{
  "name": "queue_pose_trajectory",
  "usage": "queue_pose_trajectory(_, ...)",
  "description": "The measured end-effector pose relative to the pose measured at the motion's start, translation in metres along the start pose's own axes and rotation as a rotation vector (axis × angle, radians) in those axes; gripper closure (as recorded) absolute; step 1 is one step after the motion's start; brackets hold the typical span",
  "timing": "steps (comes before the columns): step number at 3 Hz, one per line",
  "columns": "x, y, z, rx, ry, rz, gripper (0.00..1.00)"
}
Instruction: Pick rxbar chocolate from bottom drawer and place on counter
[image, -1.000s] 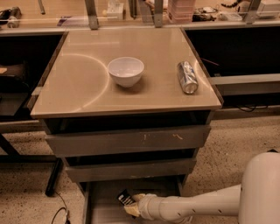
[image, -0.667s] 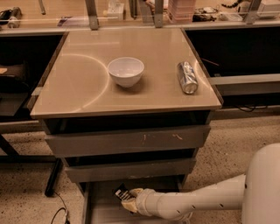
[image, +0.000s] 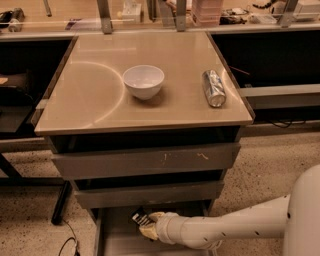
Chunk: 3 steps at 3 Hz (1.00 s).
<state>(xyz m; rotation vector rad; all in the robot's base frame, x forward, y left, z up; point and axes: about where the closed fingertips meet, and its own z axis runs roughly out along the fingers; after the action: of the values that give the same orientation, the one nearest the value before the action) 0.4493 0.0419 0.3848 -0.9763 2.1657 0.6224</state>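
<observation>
Beige and glossy, the counter (image: 90, 100) carries one white bowl (image: 143, 81) near its middle and one silver can (image: 214, 88) lying on its side further right, well apart from the bowl. Below are three grey drawers. In the pulled-out bottom drawer (image: 119, 244), one rxbar chocolate (image: 139, 218) sits tilted at the tip of the gripper (image: 146, 224), whose fingers pinch narrowly on it, while the single white arm (image: 230, 230) reaches in from the right.

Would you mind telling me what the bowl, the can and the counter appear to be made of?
Bowl: likely glazed ceramic, plain glossy white. Can: metal, silvery and shiny. Counter: probably laminate, smooth beige with sheen. The gripper is down in the bottom drawer.
</observation>
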Motion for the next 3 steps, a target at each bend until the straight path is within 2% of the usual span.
queue_pose_trajectory(1, -0.033, 0.008, -0.033, 0.011, -0.032, -0.032, 1.00)
queue_pose_trajectory(2, -0.074, 0.024, -0.067, 0.015, -0.086, -0.101, 1.00)
queue_pose_trajectory(3, -0.121, 0.055, -0.090, -0.010, -0.167, -0.211, 1.00)
